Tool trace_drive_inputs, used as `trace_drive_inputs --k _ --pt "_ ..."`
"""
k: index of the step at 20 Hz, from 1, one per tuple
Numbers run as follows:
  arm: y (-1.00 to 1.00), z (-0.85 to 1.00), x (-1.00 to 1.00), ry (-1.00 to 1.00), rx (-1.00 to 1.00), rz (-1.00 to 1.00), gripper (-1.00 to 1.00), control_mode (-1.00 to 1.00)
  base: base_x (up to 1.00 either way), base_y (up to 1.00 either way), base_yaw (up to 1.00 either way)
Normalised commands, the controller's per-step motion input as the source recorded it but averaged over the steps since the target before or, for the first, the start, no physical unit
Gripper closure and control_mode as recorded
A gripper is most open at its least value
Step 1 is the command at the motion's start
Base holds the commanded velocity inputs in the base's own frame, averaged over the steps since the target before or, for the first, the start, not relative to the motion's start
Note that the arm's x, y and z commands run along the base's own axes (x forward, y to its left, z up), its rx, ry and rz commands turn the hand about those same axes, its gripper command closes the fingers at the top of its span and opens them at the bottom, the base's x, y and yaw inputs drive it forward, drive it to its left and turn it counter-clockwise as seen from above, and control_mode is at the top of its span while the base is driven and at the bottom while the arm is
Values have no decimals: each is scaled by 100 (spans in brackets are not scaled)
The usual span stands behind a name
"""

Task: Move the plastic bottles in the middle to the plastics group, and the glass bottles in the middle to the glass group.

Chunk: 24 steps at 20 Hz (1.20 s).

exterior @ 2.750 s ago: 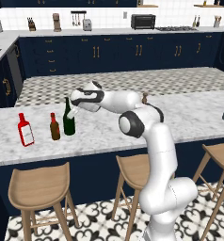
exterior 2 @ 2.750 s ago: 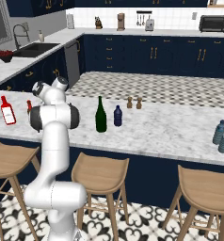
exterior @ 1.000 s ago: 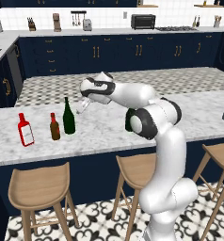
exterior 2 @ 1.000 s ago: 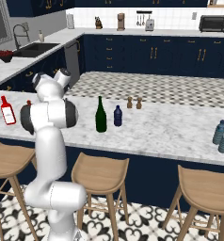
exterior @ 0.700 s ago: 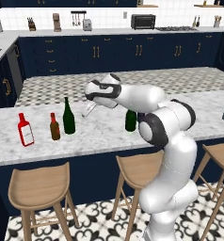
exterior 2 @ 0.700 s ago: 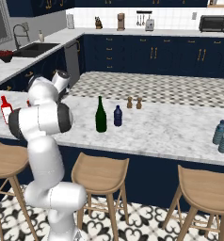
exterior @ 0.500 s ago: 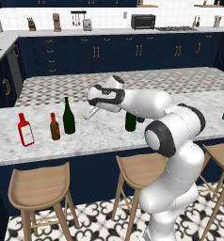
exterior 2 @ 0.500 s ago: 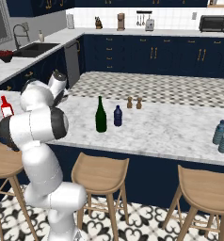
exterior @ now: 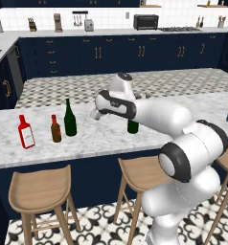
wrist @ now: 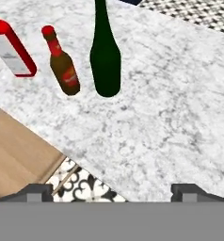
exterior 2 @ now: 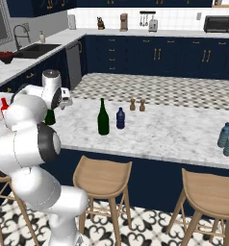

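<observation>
Open gripper (wrist: 112,190) over bare marble nr counter edge (wrist: 85,164) — green bottle (wrist: 105,56) ahead.

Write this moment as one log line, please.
jaws: open, empty | green bottle: placed beside brown bottle | second green bottle, navy bottle: still mid-counter

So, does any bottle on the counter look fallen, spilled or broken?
No, nothing stands out. The green bottle, brown bottle and red bottle stand upright on the marble counter, with no spill.
</observation>
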Motion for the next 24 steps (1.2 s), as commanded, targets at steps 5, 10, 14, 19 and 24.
trace_drive_inputs --k 5,10,14,19,24 --pt "-74 10 -28 17 -8 -41 -100 -100 0 0 0" --pt "-79 0 -15 12 -15 -39 -100 -100 0 0 0" --pt "-77 0 0 -3 -7 -35 -100 -100 0 0 0" --pt "-60 0 0 -5 5 -11 -100 -100 0 0 0" --pt "-25 0 26 -4 7 1 -100 -100 0 0 0"
